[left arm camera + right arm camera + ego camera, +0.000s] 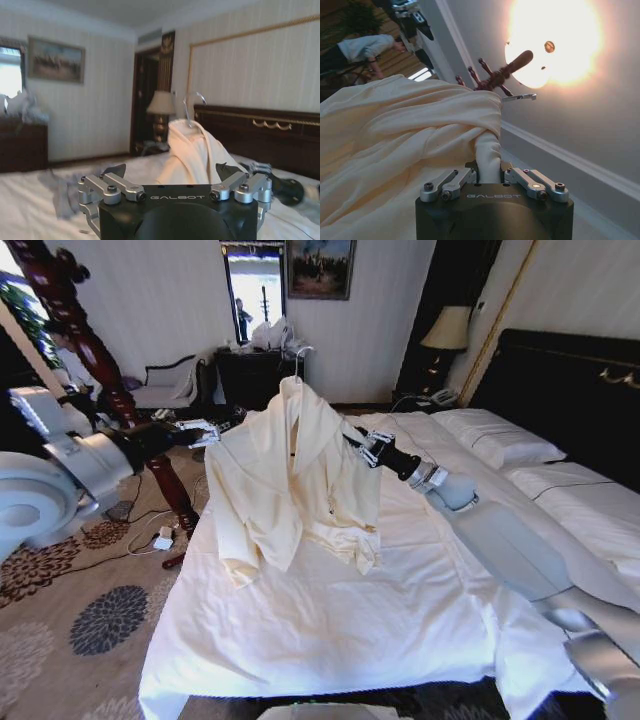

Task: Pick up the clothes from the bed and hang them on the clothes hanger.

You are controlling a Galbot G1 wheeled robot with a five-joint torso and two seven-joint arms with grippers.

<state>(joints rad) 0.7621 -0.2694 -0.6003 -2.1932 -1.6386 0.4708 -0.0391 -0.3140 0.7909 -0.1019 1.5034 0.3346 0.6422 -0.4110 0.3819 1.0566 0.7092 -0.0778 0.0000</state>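
Observation:
The cream clothes (pixel 290 475) hang draped over the clothes hanger above the white bed (pixel 330 630). Only the hanger's silvery hook (pixel 300 352) sticks out at the top. My right gripper (pixel 365 445) reaches in from the right and is shut on a bunched fold of the clothes (pixel 410 135) at the shoulder, with my right gripper (pixel 489 172) just below the hook (pixel 520 97). The sleeves trail onto the sheet. My left gripper (pixel 205 430) hovers open beside the garment's left edge, not touching it. From my left gripper (pixel 170 175) the clothes (pixel 192 150) and hook (pixel 192 102) show ahead.
A dark carved wooden post (pixel 80 310) stands left of the bed, with cables and small items on the patterned carpet (pixel 110 620). Pillows (pixel 500 440) and the black headboard (pixel 570 380) lie to the right. A dark cabinet (pixel 255 375) and lamp (pixel 448 330) stand at the back.

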